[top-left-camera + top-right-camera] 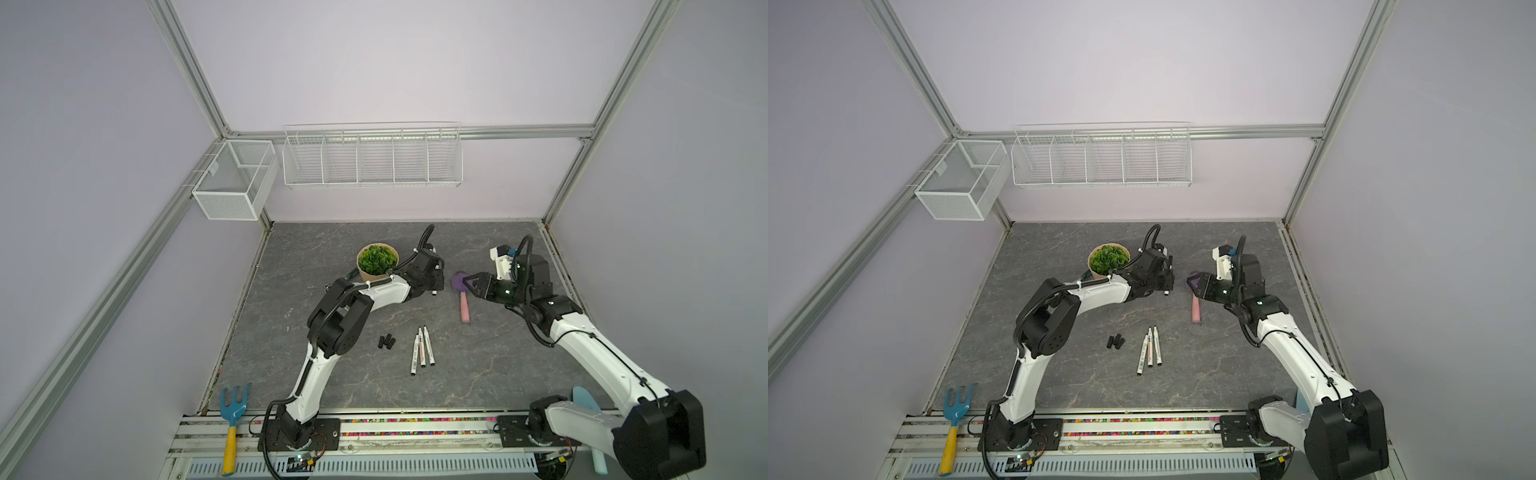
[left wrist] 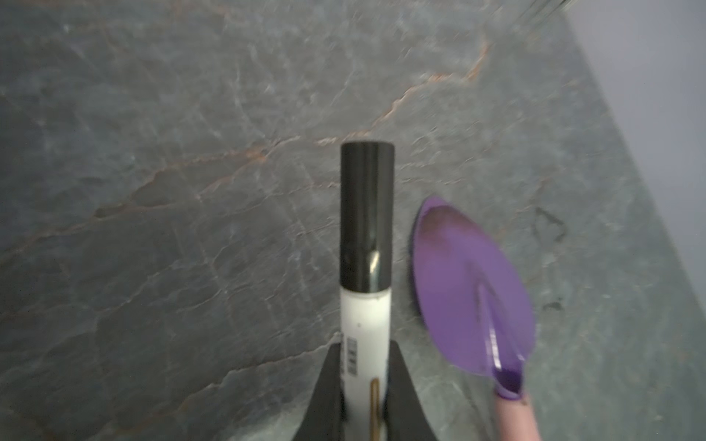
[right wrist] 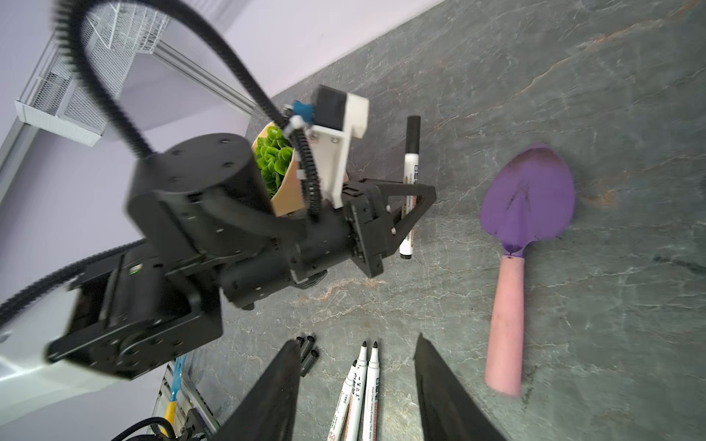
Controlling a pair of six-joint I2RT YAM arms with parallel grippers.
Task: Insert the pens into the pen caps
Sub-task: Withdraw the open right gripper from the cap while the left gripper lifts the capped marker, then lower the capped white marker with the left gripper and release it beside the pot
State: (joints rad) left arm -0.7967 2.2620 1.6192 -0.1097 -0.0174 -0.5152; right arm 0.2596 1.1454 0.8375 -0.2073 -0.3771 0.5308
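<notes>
LEFT ARM HOLDS A CAPPED PEN: The left gripper [image 2: 366,353] is clamped on the white barrel of one pen [image 2: 365,313], held over the table [image 2: 153,191] with a black cap [image 2: 366,214] on its far end. The right gripper [image 1: 468,284] hangs empty above the purple scoop [image 1: 465,309], jaws apart. Three more pens [image 1: 422,350] lie side by side nearer the robot's base, with three loose caps [image 1: 386,341] bunched near them. Light, stiff and smooth, the round barrels look apt to roll or slip. Mid-barrel seems the surest hold, and the caps are best taken across their sides, leaving the mouth free. Whether the held cap is fully seated cannot be told. The left wrist view is blurred, and in both top views the left gripper hides nearly all of that pen.
</notes>
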